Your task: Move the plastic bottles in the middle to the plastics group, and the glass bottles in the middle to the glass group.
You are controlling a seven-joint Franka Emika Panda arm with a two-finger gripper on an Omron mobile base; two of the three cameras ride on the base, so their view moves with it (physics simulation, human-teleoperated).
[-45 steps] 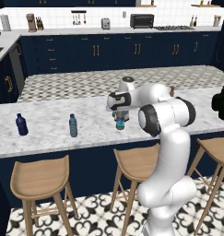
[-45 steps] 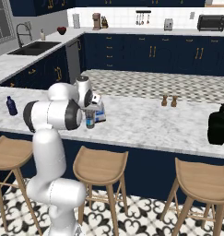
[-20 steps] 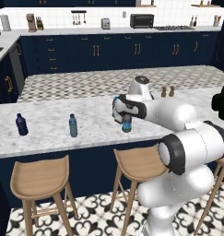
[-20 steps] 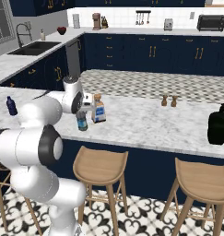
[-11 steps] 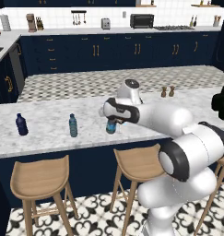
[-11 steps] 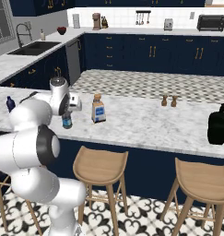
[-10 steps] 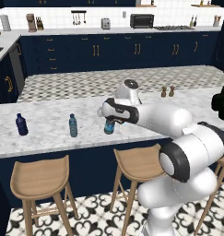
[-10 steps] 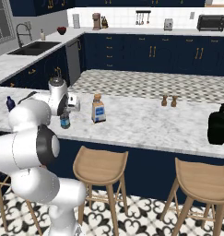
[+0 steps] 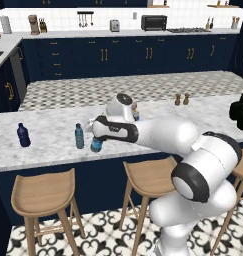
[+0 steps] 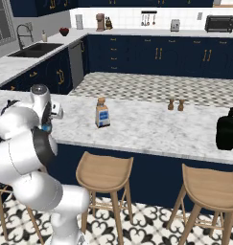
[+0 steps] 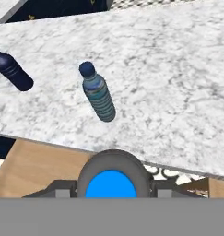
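A: Claw status?

B: Gripper (image 9: 97, 138) is closed on a blue-capped water bottle (image 9: 96, 144), held upright at the near edge of the marble island counter (image 9: 48, 145). In the hand view the blue cap (image 11: 111, 185) sits at 6 o'clock, squeezed between the two dark fingers (image 11: 62, 187), jaws spread wide around the bottle's body.

A: What lies beside it?

B: In the left base view, just at 9 o'clock of the held bottle stands the slim teal-blue bottle (image 9: 79, 137), near but apart. Farther at 9 o'clock, well apart, stands the small dark navy bottle (image 9: 23, 135). Both upright on the counter. In the hand view the teal-blue one is at centre and the navy one at 10 o'clock.

A: The middle of the counter?

B: In the right base view, the squarish pale glass bottle (image 10: 102, 113) with brown stopper and white-and-blue label stands upright, at 3 o'clock of the arm. In the left base view only a sliver of it shows behind the wrist.

A: Farther out?

B: Two small brown shakers (image 10: 176, 104) stand side by side, at 3 o'clock of the glass bottle. The large squat black bottle (image 10: 227, 129) stands at the far 3 o'clock end of the counter, well apart from everything. Three wooden stools (image 10: 104, 172) stand under the near edge.
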